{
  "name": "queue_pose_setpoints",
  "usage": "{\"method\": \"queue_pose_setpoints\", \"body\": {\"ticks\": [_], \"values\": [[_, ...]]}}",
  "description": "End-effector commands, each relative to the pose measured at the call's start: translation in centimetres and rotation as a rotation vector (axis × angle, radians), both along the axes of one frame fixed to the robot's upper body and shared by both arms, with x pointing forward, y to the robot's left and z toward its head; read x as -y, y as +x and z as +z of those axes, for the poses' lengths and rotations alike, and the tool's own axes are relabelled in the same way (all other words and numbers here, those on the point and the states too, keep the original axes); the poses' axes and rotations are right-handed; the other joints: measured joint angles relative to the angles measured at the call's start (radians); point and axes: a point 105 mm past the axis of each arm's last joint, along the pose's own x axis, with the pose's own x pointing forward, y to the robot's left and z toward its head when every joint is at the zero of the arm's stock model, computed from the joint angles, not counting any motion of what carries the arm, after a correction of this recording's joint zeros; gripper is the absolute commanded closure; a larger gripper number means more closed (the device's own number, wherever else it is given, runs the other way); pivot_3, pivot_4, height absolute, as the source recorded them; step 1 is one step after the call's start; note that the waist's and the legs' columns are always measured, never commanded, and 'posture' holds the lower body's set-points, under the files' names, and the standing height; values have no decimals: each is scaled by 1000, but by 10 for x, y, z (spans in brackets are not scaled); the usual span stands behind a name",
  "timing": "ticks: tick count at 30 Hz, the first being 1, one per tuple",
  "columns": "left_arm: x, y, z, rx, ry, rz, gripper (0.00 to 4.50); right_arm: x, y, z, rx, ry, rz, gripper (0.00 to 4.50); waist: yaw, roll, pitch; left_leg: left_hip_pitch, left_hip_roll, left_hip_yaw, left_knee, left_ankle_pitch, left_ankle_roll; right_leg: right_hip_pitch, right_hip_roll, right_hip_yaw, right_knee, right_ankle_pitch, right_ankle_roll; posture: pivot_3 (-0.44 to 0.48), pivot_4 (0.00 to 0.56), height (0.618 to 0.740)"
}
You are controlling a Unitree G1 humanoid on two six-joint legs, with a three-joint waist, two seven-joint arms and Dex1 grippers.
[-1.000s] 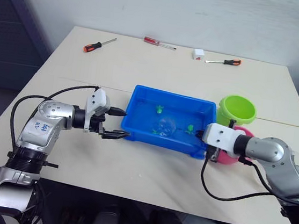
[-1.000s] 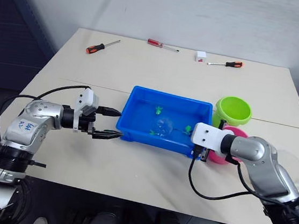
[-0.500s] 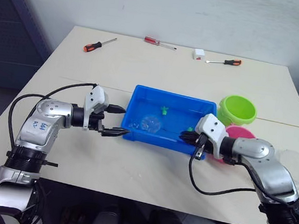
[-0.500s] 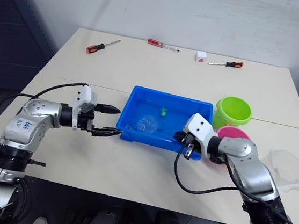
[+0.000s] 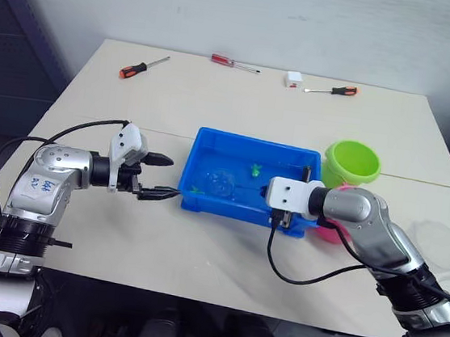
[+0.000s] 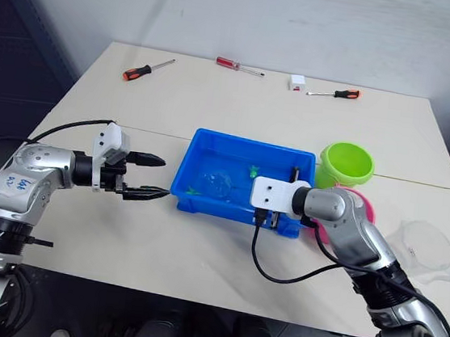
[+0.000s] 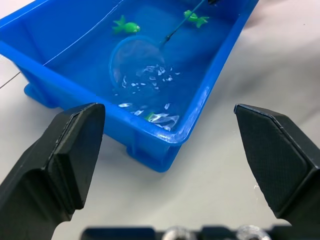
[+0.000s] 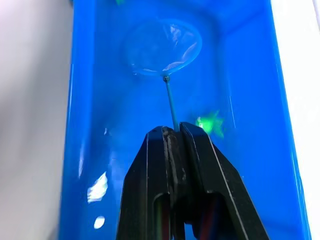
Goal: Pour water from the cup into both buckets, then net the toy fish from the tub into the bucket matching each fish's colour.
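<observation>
While the left gripper (image 5: pixel 157 178) gapes, the right gripper (image 8: pixel 172 131) — jaws pinched — holds the net (image 8: pixel 163 46).

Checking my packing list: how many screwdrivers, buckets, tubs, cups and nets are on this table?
screwdrivers: 3
buckets: 2
tub: 1
cup: 1
net: 1
Total: 8
</observation>
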Motion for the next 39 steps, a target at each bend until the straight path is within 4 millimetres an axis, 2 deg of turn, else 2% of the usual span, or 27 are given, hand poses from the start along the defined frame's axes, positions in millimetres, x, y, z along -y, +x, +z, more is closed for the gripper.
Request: {"method": "queue_pose_setpoints", "body": {"ticks": [1,3,7,12,18,24,28,32,39], "values": [[-10,-3,13,53,0,24,48,-41,-5,15,11,31,160,4500,0,0,0,0,0,0,0,0,0,0,0,0,0,0,0,0,150,740],[-10,-2,13,59,-5,28,48,-38,4,19,34,22,131,4500,-6,0,0,-1,0,0,0,0,-1,-2,0,0,2,0,0,0,150,740],[-12,-2,14,60,-4,31,48,-38,11,12,22,-20,132,4500,-2,0,0,-2,0,1,0,1,-1,-3,0,0,2,0,0,0,150,740],[-13,-1,15,63,-1,35,48,-49,2,4,-61,23,172,4500,-7,0,0,-5,0,1,0,1,-1,-7,0,1,4,0,0,0,150,740],[-15,0,17,68,0,39,48,-55,-10,12,-179,152,176,4500,-15,0,0,-4,0,2,0,1,-2,-8,0,1,11,0,0,0,150,740],[-15,0,17,67,-2,39,48,-46,-8,24,-240,244,114,4500,-16,0,0,-4,0,2,0,2,-2,-9,0,1,12,0,0,0,150,740],[-16,-1,16,62,-1,38,48,-38,-4,29,-359,407,14,4500,-15,0,0,-5,0,2,0,2,-2,-9,0,1,11,0,0,0,150,740],[-18,-1,16,61,-1,45,48,-31,1,27,-459,516,-76,4500,-14,0,0,-5,0,2,0,2,-2,-9,0,1,12,0,0,0,150,740],[-22,-1,18,60,-5,58,48,-27,-4,16,-510,519,-99,4500,-12,0,0,-5,0,2,0,1,-2,-9,0,1,11,0,0,0,150,740]]}}
